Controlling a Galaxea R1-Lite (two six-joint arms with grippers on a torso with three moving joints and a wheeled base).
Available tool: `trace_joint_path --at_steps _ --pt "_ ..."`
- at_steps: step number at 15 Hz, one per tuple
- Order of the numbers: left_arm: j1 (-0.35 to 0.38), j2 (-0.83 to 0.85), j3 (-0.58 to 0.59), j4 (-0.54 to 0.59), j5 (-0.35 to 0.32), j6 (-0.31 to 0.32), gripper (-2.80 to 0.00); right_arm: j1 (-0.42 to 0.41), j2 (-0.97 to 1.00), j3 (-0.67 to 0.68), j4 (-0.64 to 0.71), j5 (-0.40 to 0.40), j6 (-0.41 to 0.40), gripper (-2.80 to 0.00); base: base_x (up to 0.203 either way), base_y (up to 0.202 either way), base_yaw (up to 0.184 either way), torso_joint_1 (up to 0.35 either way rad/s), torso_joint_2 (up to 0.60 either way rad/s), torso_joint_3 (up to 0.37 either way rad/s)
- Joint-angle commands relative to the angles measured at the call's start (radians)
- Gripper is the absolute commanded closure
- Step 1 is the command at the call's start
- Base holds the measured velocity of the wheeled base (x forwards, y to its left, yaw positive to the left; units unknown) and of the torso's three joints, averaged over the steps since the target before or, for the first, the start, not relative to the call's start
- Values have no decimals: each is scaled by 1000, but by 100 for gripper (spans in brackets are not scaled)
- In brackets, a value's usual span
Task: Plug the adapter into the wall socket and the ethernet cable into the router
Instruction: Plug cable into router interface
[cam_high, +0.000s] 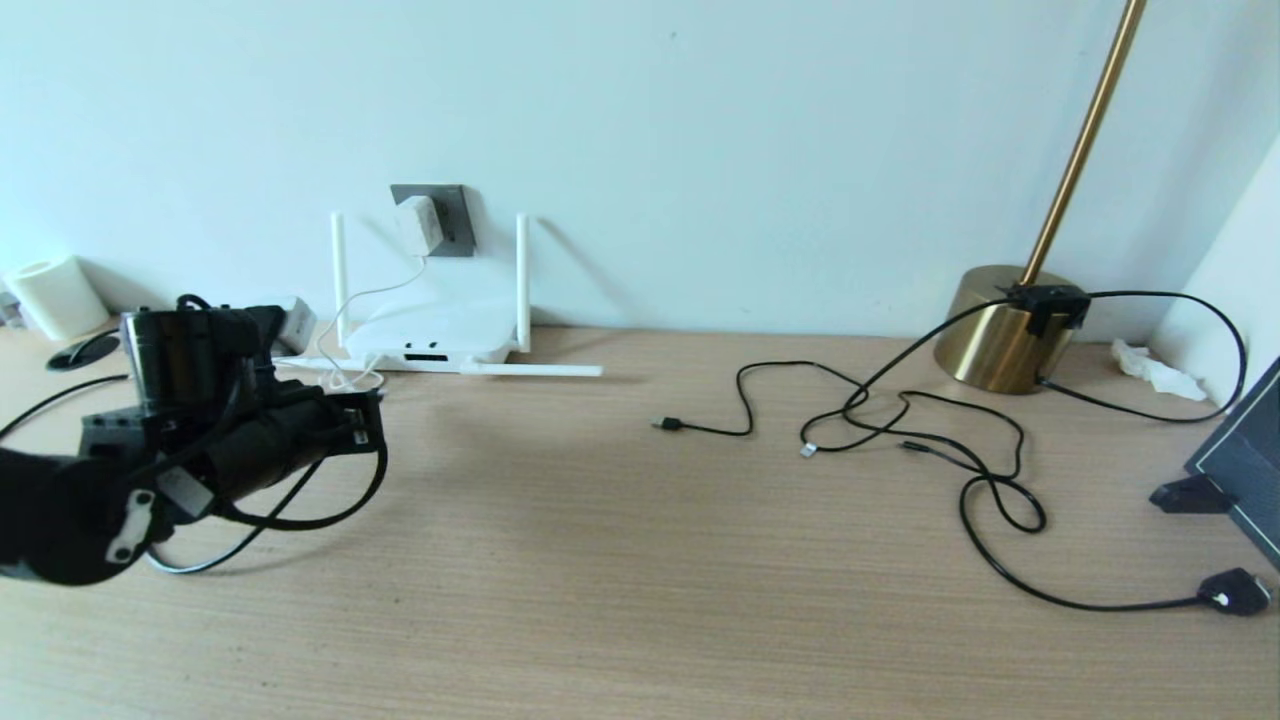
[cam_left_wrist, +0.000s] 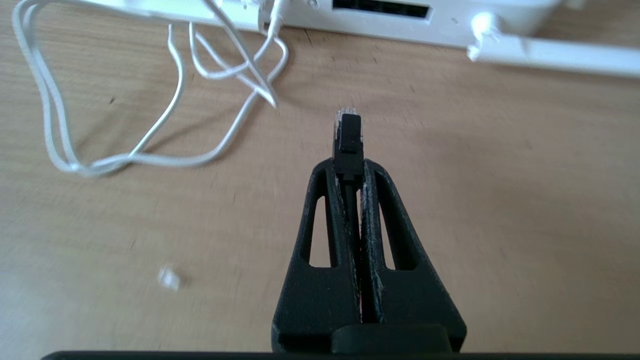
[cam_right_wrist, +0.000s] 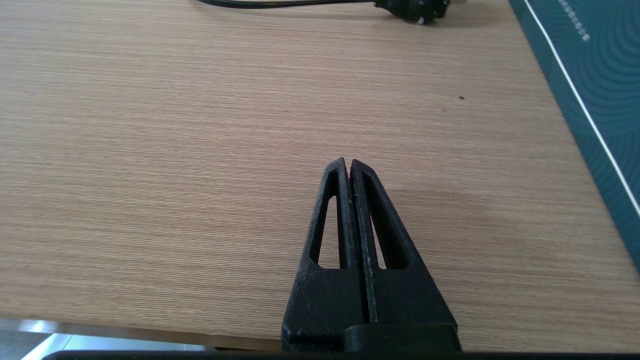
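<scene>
1. Nearest me, the right gripper (cam_right_wrist: 348, 162) hangs idle over the bare desk (cam_high: 620, 560) near its front edge, fingers pressed together on nothing; it shows only in its own wrist view.
2. My left gripper (cam_left_wrist: 350, 162) is clamped tight on the ethernet cable (cam_left_wrist: 347, 137) just behind its plug, so the clear clip end sticks out past the fingertips; the black cable loops back under the arm (cam_high: 200, 450) in the head view.
3. That arm reaches in low from the left, roughly level with the desk, gripper pointing toward the wall; the plug is near the router (cam_high: 430, 345) but clearly apart from it.
4. Farther back, the router lies flat against the wall with its dark ports (cam_left_wrist: 381, 8) facing me; a loose white cord (cam_left_wrist: 125, 160) sprawls on the desk just beside the approach path.
5. Farthest, the adapter (cam_high: 419, 224) already sits in the wall socket (cam_high: 452, 215); I judge that half done and the cable step in hand.
6. Next I need to line the plug square with a port and push straight in, steering clear of the cord and the fallen antenna (cam_left_wrist: 555, 54); which way the clip faces I cannot tell.
</scene>
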Motion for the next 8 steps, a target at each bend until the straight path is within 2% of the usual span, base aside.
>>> trace_joint_path --at_steps 1,5,8 --pt "5 114 -78 -4 6 -12 0 0 3 0 2 -1 1 0 0 0 0 0 0 0" --pt "4 145 -120 -23 9 -43 0 0 3 0 2 -1 3 0 0 0 0 0 0 0" --pt "4 145 -95 -109 10 -43 0 0 3 0 2 -1 3 0 0 0 0 0 0 0"
